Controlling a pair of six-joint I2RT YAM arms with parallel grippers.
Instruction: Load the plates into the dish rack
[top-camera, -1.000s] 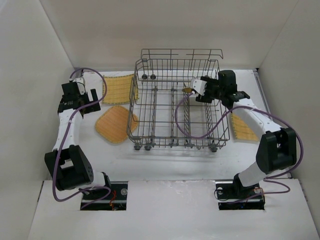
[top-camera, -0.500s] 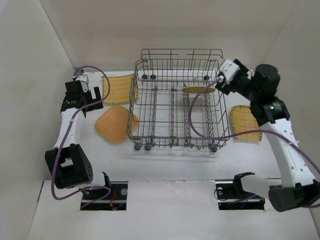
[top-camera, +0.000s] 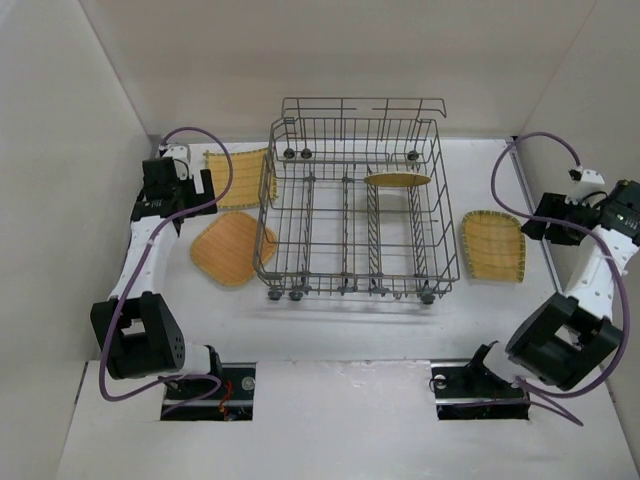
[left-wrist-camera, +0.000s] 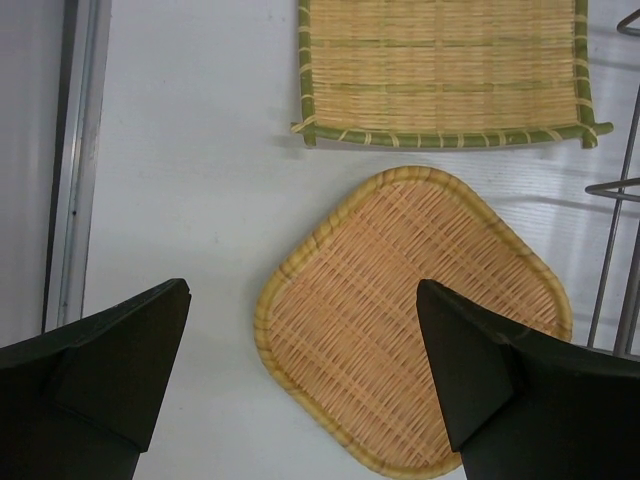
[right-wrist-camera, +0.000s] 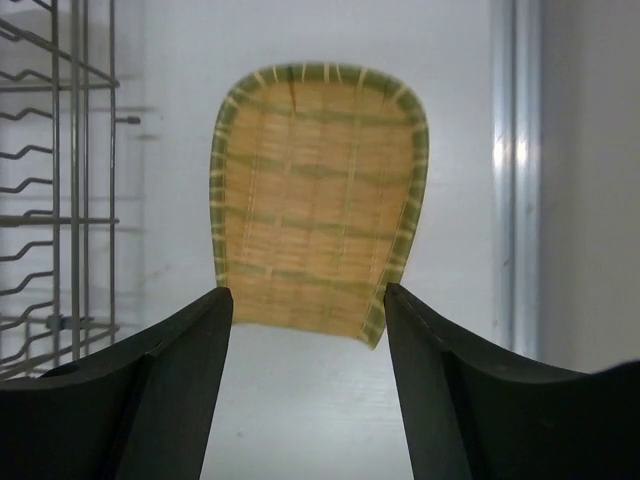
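Jaws wide and empty, the left gripper (left-wrist-camera: 302, 290) hangs over the orange plate (left-wrist-camera: 410, 330), a striped square plate (left-wrist-camera: 440, 70) just beyond it, while the right gripper (right-wrist-camera: 307, 300), only partly open, frames a green-rimmed plate (right-wrist-camera: 318, 200) ahead of it — each seemingly lined up for a pick. Only the top view shows the dish rack (top-camera: 355, 225) whole between the two grippers — and a fourth plate (top-camera: 398, 181) already slotted nearly edge-on inside.

Left wrist view: the striped plate (left-wrist-camera: 440, 70) is cut off at the top edge; the orange plate (left-wrist-camera: 400, 310) is partly hidden behind the jaws of the left gripper (left-wrist-camera: 302, 285); the dish rack (left-wrist-camera: 612, 186) shows only wires at the right.
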